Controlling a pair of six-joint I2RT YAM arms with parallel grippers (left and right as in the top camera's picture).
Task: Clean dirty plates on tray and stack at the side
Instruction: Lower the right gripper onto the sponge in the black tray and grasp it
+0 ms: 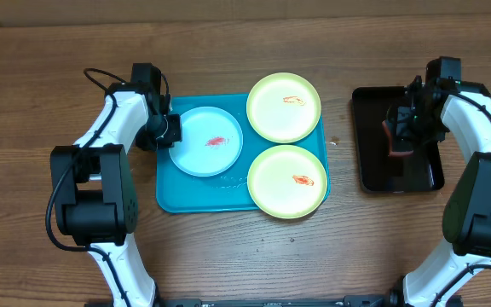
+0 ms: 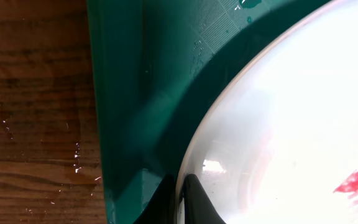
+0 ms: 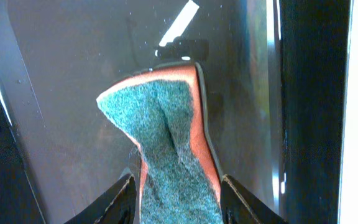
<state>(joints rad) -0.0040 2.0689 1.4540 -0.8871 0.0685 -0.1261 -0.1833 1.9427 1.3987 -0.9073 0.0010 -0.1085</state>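
The turquoise tray (image 1: 170,192) holds three plates, each with a red smear. My left gripper (image 1: 169,130) is shut on the left rim of the pale blue plate (image 1: 206,141). The left wrist view shows the thin fingertips (image 2: 194,193) pinching that rim of the pale blue plate (image 2: 291,112) just inside the tray wall (image 2: 135,93). Two yellow-green plates (image 1: 284,107) (image 1: 287,181) lie on the tray's right half. My right gripper (image 1: 399,136) is over the black tray, its jaws pressed on a green and orange sponge (image 3: 166,137) that creases between them.
The narrow black tray (image 1: 373,175) sits at the right of the wooden table, and its wet floor (image 3: 67,74) fills the right wrist view. Water drops lie on the wood (image 2: 73,155) left of the turquoise tray.
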